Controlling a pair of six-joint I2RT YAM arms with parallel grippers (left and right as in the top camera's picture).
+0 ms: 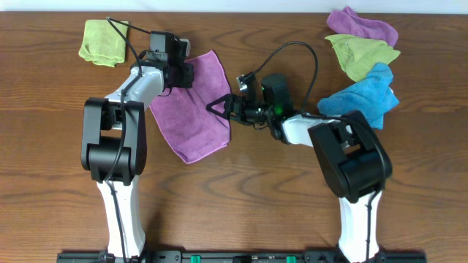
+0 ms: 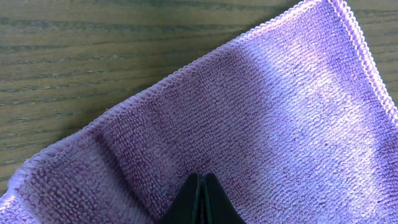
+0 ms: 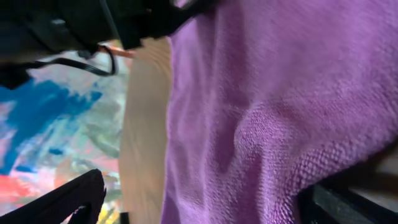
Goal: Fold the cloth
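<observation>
A purple cloth (image 1: 191, 117) lies flat on the wooden table as a tilted square. My left gripper (image 1: 184, 74) is at its top left corner. In the left wrist view its jaws (image 2: 202, 180) are pressed together on the cloth (image 2: 280, 112), with creases running out from the pinch. My right gripper (image 1: 217, 105) is at the middle of the cloth's right edge. In the right wrist view its fingers (image 3: 205, 199) are spread wide, with the cloth's edge (image 3: 261, 93) lying between them.
A green cloth (image 1: 101, 40) lies at the back left. At the back right are a purple cloth (image 1: 362, 25), a green cloth (image 1: 362, 55) and a blue cloth (image 1: 362, 98), close to the right arm. Cables run over both arms.
</observation>
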